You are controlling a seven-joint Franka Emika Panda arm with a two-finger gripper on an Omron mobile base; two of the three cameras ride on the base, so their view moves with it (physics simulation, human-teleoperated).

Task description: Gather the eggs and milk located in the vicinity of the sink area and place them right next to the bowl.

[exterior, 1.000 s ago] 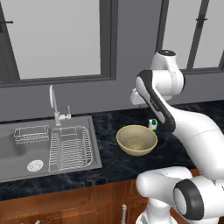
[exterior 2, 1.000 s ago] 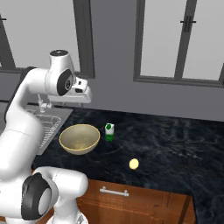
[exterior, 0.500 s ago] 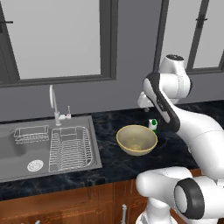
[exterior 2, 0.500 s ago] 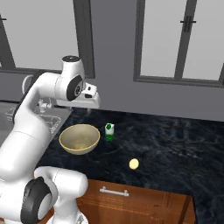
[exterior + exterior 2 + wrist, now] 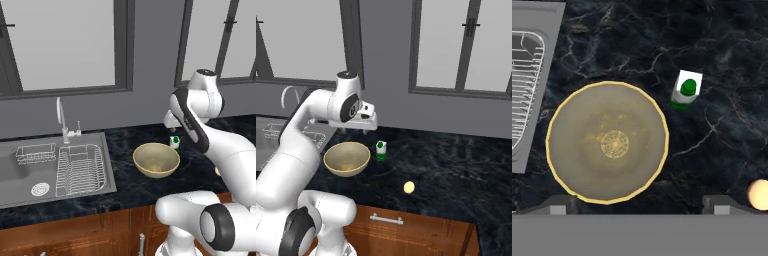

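The yellowish-tan bowl (image 5: pixel 156 160) (image 5: pixel 347 158) (image 5: pixel 607 142) sits on the dark marble counter right of the sink (image 5: pixel 55 170). The milk (image 5: pixel 174 142) (image 5: pixel 381 150) (image 5: pixel 686 91), a small white carton with a green cap, stands upright just beyond the bowl's right side, close to it but apart. One pale egg (image 5: pixel 409 187) (image 5: pixel 758 194) lies alone on the counter, farther right and nearer the front edge. My gripper (image 5: pixel 367 125) (image 5: pixel 169 122) (image 5: pixel 639 205) hangs open, high above the bowl and milk, pointing down with nothing between its fingers.
The sink basin holds wire dish racks (image 5: pixel 80 167) (image 5: pixel 524 85) and has a chrome faucet (image 5: pixel 62 117) behind it. Windows and a grey wall back the counter. Open dark counter (image 5: pixel 456 170) stretches to the right of the egg. Wooden cabinet fronts (image 5: pixel 406 230) lie below the counter edge.
The hand has drifted a little to the right above the bowl and milk, and its fingers have stayed open. Bowl, milk and egg have stayed put.
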